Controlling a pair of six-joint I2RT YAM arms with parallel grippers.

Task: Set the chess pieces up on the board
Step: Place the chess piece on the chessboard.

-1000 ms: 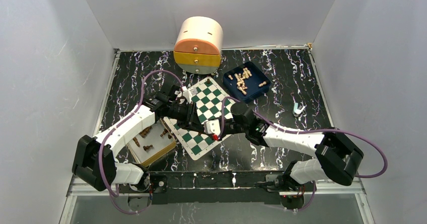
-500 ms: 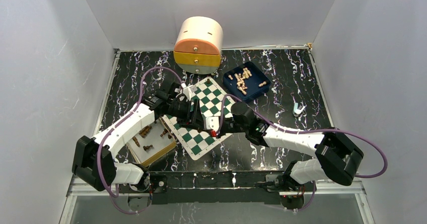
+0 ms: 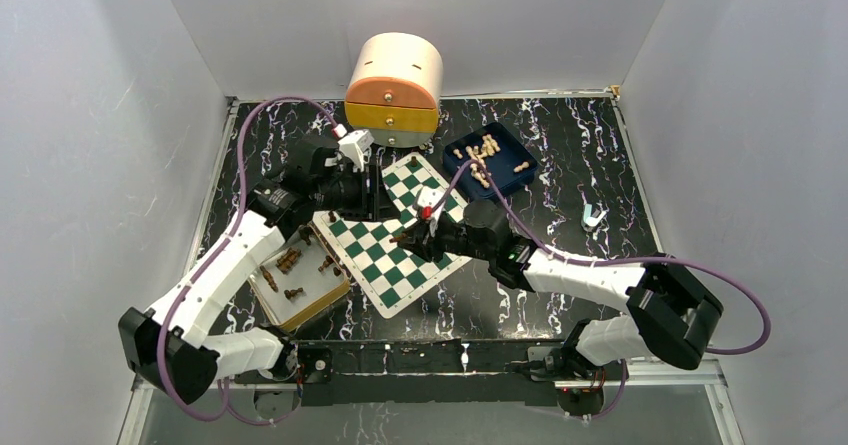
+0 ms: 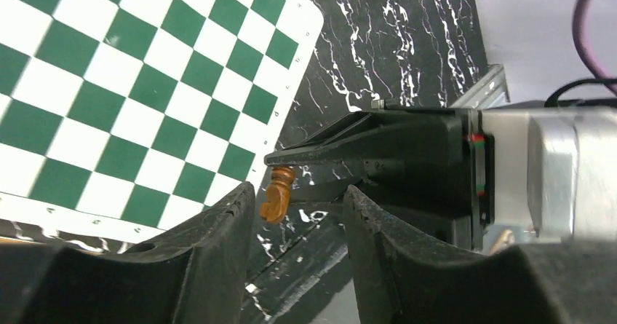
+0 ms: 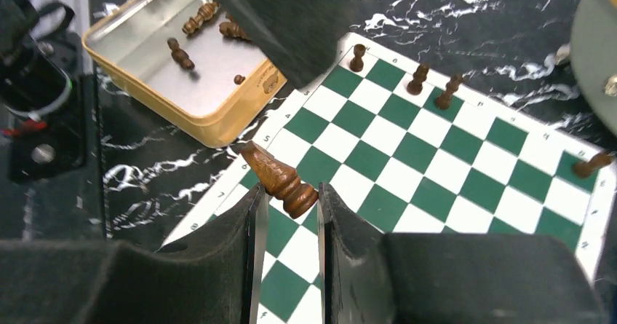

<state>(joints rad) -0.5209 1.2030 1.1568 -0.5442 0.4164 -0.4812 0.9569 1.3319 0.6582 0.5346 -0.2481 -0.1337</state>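
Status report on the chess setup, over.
Right hand shut on a dark piece over the board. Left hand open, empty. Four pieces along one edge. Squares below bare.

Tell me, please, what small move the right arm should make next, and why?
Probably carry the right claw across to the left claw and hand the piece over. It is shut on a tilted dark chess piece above the board, four other pieces sit along its edge row with free squares between, and the left claw is open and empty.
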